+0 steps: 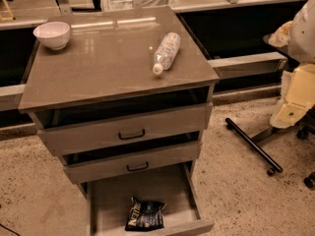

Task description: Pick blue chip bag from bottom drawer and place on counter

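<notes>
Camera view shows a brown-grey cabinet with three drawers standing on a speckled floor (241, 191). The gripper (294, 107) is a pale, creamy block at the right edge of the picture, up off the floor. I cannot tell if it is wide or narrow, and it holds nothing I can see.

Everything else sits to the picture's left of the gripper. The counter (98, 68) is up and to the left of it, flat and shiny, with light glinting on it. A clear bottle (166, 52) lies on its side on the part of the counter nearer the gripper. A white bowl (52, 34) stands on the far corner, well apart from the gripper.

Below the counter, the top drawer (162, 122) and the middle drawer (162, 156) each have a dark handle and are pulled out a little. The bottom drawer (162, 191) is pulled out much more, and its flat floor shows. The blue chip bag (145, 214) lies in this drawer, close to the low front panel, far down and to the left of the gripper.

Just under the gripper, a black bar with small wheels (253, 145) lies on the floor. Behind the cabinet runs a dark wall with a pale ledge (246, 61) that is near the gripper.
</notes>
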You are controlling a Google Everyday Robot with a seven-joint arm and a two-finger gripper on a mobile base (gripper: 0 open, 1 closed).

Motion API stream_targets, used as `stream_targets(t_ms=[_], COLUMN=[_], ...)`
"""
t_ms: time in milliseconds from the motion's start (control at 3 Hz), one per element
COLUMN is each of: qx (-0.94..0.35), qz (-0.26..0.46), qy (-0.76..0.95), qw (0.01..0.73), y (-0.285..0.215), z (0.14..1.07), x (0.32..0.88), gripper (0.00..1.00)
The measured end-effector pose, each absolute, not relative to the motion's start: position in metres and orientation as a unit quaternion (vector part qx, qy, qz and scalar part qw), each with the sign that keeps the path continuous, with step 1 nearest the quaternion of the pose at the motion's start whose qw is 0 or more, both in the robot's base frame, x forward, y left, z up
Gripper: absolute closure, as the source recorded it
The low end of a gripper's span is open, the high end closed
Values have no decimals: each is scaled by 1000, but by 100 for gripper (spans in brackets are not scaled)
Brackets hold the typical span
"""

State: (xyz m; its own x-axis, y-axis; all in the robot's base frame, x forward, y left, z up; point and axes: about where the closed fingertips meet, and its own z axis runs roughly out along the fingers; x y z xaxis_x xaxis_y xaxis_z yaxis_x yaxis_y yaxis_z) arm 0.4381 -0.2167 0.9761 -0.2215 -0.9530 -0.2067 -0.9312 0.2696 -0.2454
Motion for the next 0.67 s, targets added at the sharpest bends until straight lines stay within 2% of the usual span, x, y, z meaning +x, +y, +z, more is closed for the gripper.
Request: stream_targets(t_ms=[667], qx=[-599], qz=[-38], qy=[786], qw=[147], y=[-219], z=[968], x=[441], gripper=[0])
